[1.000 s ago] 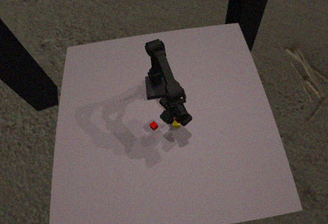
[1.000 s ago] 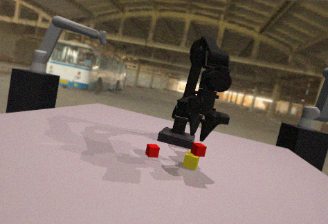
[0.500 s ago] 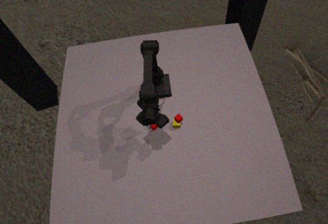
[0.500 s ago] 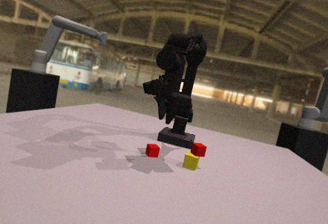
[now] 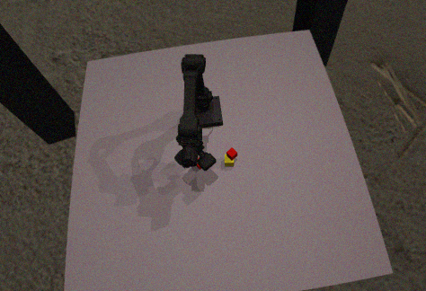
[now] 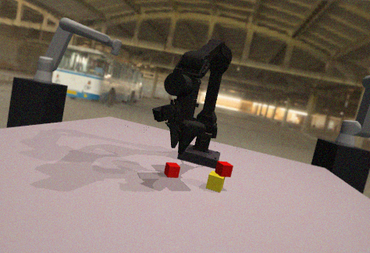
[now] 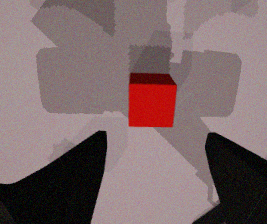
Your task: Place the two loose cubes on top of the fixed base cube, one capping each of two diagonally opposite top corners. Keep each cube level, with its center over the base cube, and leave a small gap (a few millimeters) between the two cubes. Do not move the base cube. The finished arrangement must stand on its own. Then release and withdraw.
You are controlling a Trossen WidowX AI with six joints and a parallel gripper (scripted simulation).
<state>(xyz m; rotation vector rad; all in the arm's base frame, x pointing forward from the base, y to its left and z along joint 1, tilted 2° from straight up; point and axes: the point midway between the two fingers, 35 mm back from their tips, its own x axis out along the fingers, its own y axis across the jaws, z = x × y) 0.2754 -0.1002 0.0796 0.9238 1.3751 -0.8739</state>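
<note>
The yellow base cube (image 5: 229, 163) (image 6: 215, 183) stands on the table. One red cube (image 5: 232, 153) (image 6: 224, 169) rests on its top, turned relative to it, looks level, and overhangs towards the right in the exterior view. The other red cube (image 5: 199, 165) (image 6: 172, 170) (image 7: 152, 106) sits flat on the table to the left of the base cube; the arm partly hides it in the top view. My gripper (image 6: 177, 149) (image 7: 158, 139) is open and empty, above the table near this second cube. In the wrist view that cube shows just beyond the fingertips, roughly midway between them.
The arm's base plate (image 5: 216, 114) (image 6: 198, 156) stands behind the cubes as seen in the exterior view. The table (image 5: 279, 223) (image 6: 117, 225) carries the arm's shadows around the second red cube. Dark pedestals stand beyond the table edges.
</note>
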